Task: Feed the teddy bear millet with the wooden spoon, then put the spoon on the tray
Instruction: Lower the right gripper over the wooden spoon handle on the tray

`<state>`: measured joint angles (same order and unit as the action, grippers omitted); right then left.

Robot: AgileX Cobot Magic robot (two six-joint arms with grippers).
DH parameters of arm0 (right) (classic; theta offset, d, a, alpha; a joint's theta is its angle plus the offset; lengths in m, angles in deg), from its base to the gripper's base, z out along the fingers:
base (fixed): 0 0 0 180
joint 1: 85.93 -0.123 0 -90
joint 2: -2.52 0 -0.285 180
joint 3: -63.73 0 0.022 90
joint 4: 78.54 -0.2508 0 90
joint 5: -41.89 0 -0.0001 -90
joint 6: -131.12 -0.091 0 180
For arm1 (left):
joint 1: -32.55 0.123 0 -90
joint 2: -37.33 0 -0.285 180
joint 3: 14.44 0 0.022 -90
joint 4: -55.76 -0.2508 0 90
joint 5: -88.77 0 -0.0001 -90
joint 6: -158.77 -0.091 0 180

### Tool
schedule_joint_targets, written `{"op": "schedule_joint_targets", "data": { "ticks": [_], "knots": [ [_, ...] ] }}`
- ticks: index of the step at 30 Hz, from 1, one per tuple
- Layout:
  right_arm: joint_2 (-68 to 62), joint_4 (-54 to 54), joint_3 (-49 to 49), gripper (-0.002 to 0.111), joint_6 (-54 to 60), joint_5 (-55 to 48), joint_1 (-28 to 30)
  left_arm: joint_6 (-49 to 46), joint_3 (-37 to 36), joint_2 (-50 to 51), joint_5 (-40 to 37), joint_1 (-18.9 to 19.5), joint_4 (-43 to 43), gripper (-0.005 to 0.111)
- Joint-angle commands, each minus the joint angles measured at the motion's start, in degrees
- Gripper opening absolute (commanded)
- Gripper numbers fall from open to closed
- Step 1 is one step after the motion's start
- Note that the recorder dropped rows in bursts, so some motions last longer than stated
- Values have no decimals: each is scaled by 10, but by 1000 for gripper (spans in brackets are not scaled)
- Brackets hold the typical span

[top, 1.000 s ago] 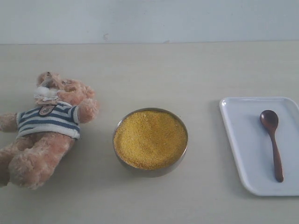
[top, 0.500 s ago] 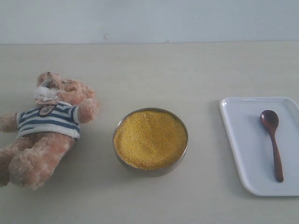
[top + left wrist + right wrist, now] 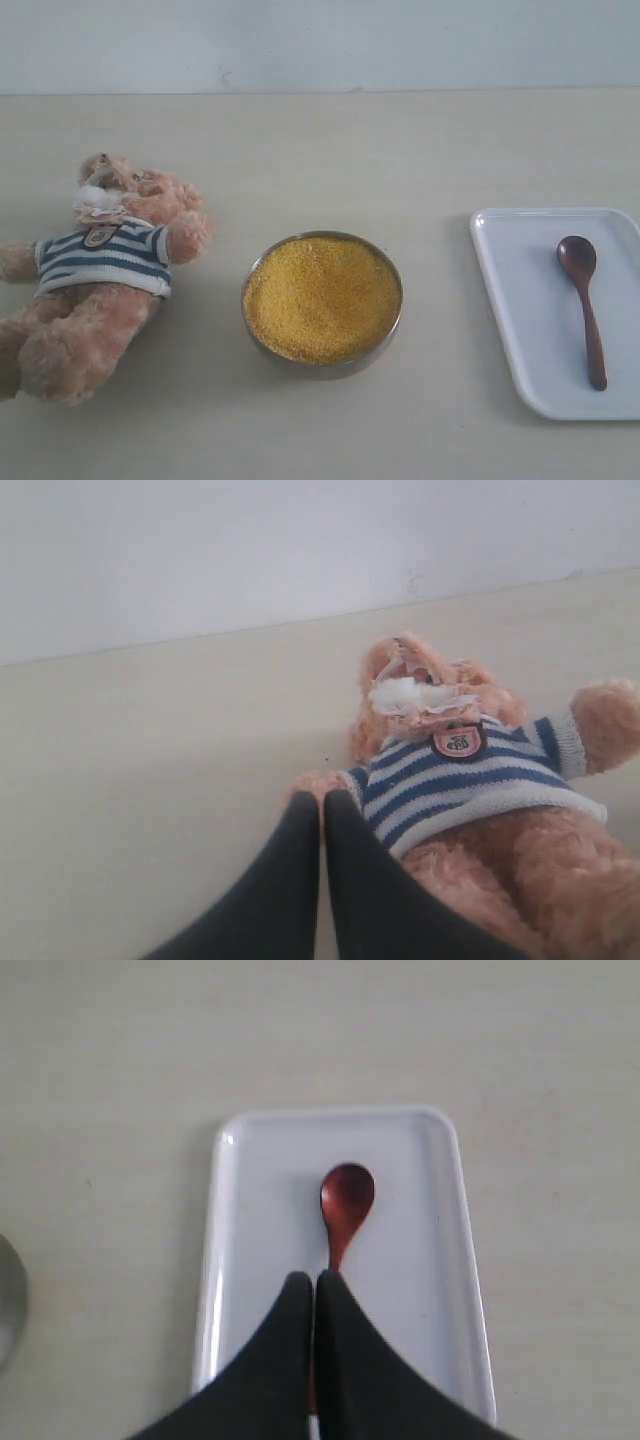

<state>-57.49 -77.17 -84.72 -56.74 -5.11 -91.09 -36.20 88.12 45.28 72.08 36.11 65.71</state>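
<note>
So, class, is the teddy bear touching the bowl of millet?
Apart. The exterior view shows a strip of bare table between the teddy bear and the bowl of millet.

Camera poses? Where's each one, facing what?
Exterior: high off the arms, looking down on teddy bear, millet, tray with wooden spoon; no robot parts.
Left wrist: low on left arm, facing the bear and wall; shut left tool shows.
Right wrist: above the tray, looking down at the spoon; shut right tool shows.
Shared: bear in exterior and left wrist; tray, spoon in exterior and right wrist.
</note>
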Motion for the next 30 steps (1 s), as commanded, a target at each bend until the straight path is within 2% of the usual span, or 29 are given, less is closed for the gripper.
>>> {"op": "schedule_joint_targets", "data": {
  "ticks": [1, 7, 9, 12, 16, 17, 20, 30],
  "knots": [
    [-124, 22, -4, 0, 10, 35, 0, 0, 2, -2, 0, -1, 0, 4],
    [-244, 39, -4, 0, 9, 109, 0, 0, 2, -2, 0, -1, 0, 4],
    [-272, 41, -4, 4, 9, 134, 0, 0, 2, -2, 0, -1, 0, 4],
    [-314, 41, -4, 19, 9, 171, 0, 0, 2, -2, 0, -1, 0, 4],
    [-363, 52, -4, 50, -8, 208, 0, 0, 2, -2, 0, -1, 0, 4],
    [-374, 63, -6, 53, -25, 214, 0, 0, 2, -2, 0, -1, 0, 4],
    [-406, 112, -22, 53, -88, 204, 0, 0, 2, -2, 0, -1, 0, 4],
    [-450, 120, -43, 51, -90, 123, 0, 0, 2, -2, 0, -1, 0, 4]
  ]
}}
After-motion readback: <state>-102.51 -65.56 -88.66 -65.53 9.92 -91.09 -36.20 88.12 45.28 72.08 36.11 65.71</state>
